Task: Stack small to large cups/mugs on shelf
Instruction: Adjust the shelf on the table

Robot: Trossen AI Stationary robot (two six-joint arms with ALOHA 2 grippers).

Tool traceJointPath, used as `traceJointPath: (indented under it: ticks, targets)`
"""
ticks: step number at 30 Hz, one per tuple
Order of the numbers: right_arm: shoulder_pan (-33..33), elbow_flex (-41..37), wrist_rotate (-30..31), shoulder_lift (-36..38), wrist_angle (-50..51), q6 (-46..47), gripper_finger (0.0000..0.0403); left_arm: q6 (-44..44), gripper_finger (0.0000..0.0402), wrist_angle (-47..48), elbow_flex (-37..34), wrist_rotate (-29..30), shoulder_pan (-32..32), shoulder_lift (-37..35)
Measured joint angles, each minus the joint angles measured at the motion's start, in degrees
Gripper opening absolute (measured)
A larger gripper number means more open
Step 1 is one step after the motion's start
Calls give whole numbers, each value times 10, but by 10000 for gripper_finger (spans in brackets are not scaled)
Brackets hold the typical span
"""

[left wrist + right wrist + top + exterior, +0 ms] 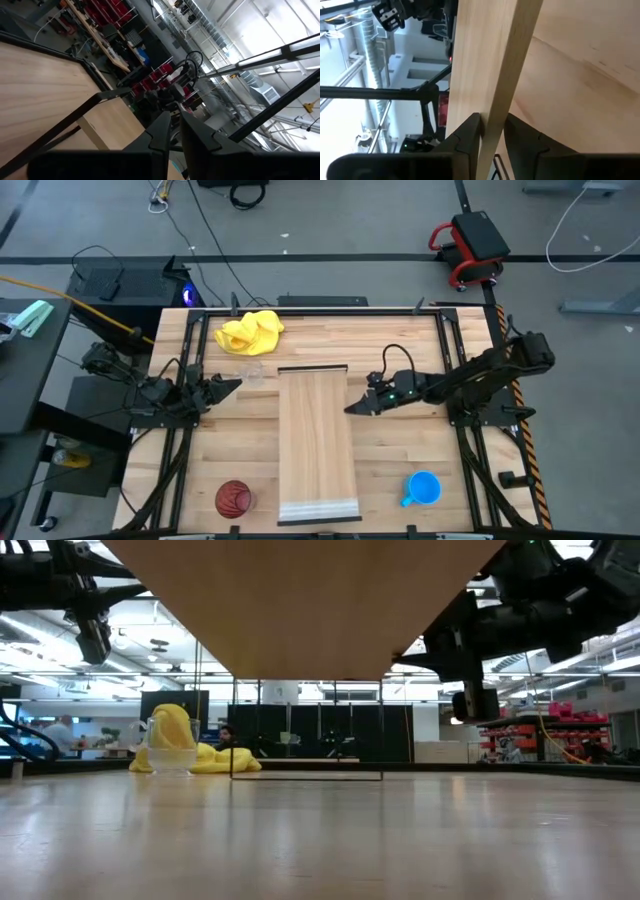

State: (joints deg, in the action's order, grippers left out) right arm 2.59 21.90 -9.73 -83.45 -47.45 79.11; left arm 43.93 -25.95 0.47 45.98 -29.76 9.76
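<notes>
Butcher-block table (400, 450) bears shelf (316, 442), pinched by right gripper (492, 131).

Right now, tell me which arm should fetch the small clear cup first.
Left. The left gripper hangs free beside the clear cup, near the yellow cloth. The right gripper is clamped on the shelf's edge, farther from the cup.

The right arm's dark two-finger gripper (353, 406) is reaching inward from the table's right side, its fingers (465, 135) pinching a thin edge. The left arm's dark two-finger gripper (232, 386) is hovering at the left, fingers (161, 131) partly open.
</notes>
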Motion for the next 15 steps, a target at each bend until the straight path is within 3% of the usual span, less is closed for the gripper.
traceJointPath:
  ticks: [9, 15]
  targets:
    - [-15, 5, -8, 0, 10, 8, 49, 7, 48, 6, 0, -1, 0, 0]
    - [-17, 5, -10, 2, 13, 10, 46, 7, 44, 7, 0, -12, 0, 0]
